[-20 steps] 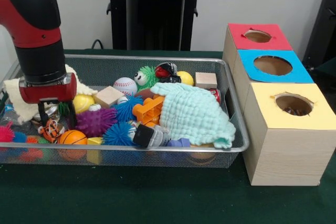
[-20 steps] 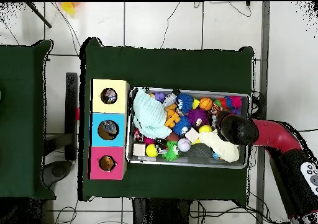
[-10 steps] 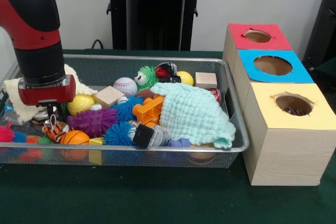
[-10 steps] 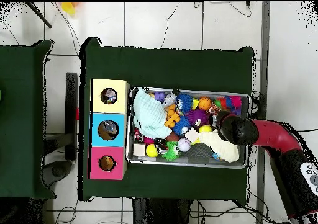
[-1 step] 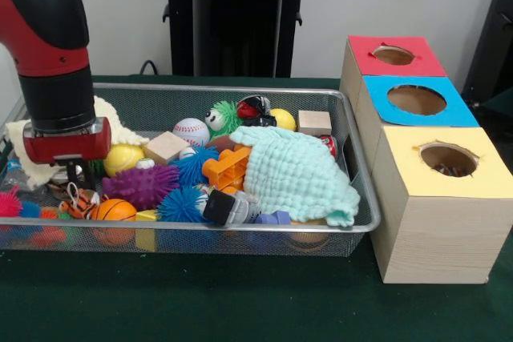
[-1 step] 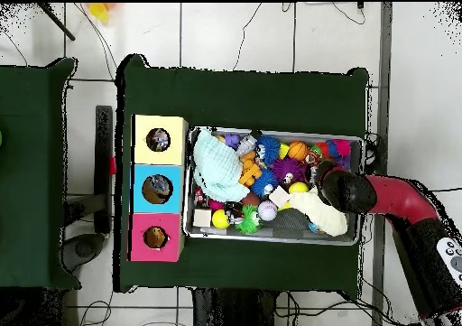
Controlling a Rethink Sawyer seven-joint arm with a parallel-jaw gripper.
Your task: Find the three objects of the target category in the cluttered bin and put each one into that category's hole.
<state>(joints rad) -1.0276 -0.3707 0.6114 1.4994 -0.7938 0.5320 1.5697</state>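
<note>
I work across the front view from the left; my gripper (image 5: 74,175) hangs low at the left end of the wire bin (image 5: 240,94), just above a small striped tiger toy (image 5: 78,200) with an orange basketball (image 5: 111,210) touching it on the right; I cannot tell whether the fingers are apart, together or clamped on anything, since only dark stubs show under the red wrist and the overhead view hides them beneath the arm; a cream cloth (image 5: 24,150) lies behind the wrist at the far left corner; moving right I see a yellow ball (image 5: 123,158), a purple spiky ball (image 5: 143,185), a wooden block (image 5: 166,147), a baseball (image 5: 191,130), blue spiky balls (image 5: 186,203), an orange plastic block (image 5: 227,168) and a green googly-eyed toy (image 5: 222,118); a pale green cloth (image 5: 296,174) covers the right half of the bin and may hide more pieces; further right stand three boxes, the yellow-topped box (image 5: 473,170) nearest, the blue-topped box (image 5: 453,114) behind it, the red-topped box (image 5: 425,62) farthest; the overhead view shows something dark inside each hole, so I judge some sorting may be done, though I cannot tell which category is mine; nothing is in transit now, and I reckon the search in the bin goes on
</note>
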